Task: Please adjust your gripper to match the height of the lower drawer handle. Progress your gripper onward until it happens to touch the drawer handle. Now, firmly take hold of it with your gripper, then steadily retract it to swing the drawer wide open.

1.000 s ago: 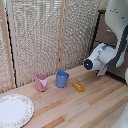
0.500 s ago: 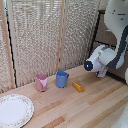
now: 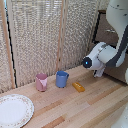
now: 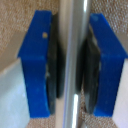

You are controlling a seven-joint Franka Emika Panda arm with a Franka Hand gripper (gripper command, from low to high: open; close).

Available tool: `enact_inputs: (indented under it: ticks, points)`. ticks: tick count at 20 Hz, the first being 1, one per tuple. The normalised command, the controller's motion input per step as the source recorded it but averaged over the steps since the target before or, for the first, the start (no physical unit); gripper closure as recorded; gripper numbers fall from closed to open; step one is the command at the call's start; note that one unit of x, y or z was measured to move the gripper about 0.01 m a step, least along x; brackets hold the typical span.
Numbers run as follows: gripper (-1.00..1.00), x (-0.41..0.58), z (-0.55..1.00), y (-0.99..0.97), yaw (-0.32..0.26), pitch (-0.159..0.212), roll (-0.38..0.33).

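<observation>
The gripper (image 4: 70,65) has its blue fingers (image 4: 37,65) either side of the silver drawer handle (image 4: 73,30), jaws pinching the bar.

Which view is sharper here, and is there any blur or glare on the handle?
Exterior view: low in detail but evenly lit, soft shadows under the cups; the claw is visible at the end of the arm. Wrist view: heavily blurred close-up, the drawer handle a soft silver streak with a bright sheen, between the claw fingers.
</observation>
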Motion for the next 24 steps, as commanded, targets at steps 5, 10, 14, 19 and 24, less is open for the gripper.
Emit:
enact_inputs:
  ticks: [5, 10, 14, 19, 24]
  points:
    - [1.0, 0.273, 0.17, 0.74, 0.018, 0.132, 0.246]
    - [-1.0, 0.223, 0.06, 0.47, 0.025, 0.081, 0.133]
    - [-1.0, 0.09, 0.0, 0.01, 0.006, 0.0, -0.001]
    - [-1.0, 0.041, 0.37, 0.0, -0.019, -0.024, 0.059]
    - [-1.0, 0.0, 0.56, 0.04, -0.015, -0.05, 0.199]
